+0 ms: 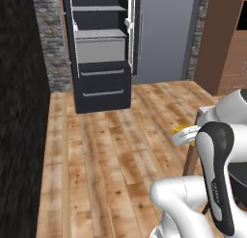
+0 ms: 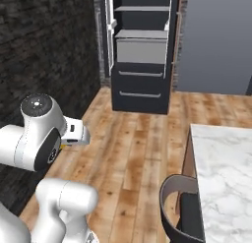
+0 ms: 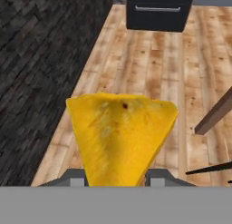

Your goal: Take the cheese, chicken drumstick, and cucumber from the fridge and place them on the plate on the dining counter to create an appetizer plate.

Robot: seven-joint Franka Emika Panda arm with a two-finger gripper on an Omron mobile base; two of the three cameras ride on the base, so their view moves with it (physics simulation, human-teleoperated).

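One wide wooden floor (image 1: 111, 155) takes up most of the scene, running from the near edge back to the far wall. On the left stands a dark brick wall (image 2: 44, 50). At the far end stands the fridge (image 1: 101, 49), tall and charcoal, its door open, with light grey shelves, a grey drawer box and two dark drawers with pale handles below. Just right of it is a flat grey panel (image 1: 164, 34), and further right brown wooden cabinets (image 1: 226, 44). Near the right side lies the dining counter (image 2: 224, 178), white marble with grey veins, and a dark curved chair back (image 2: 174, 207) sits just beside its near left edge. The cheese (image 3: 121, 137), a yellow-orange wedge with a small dark spot, is held above the floor, well apart from the fridge. The gripper (image 3: 117, 175) is narrowed onto the wedge's lower end, one finger on each side.
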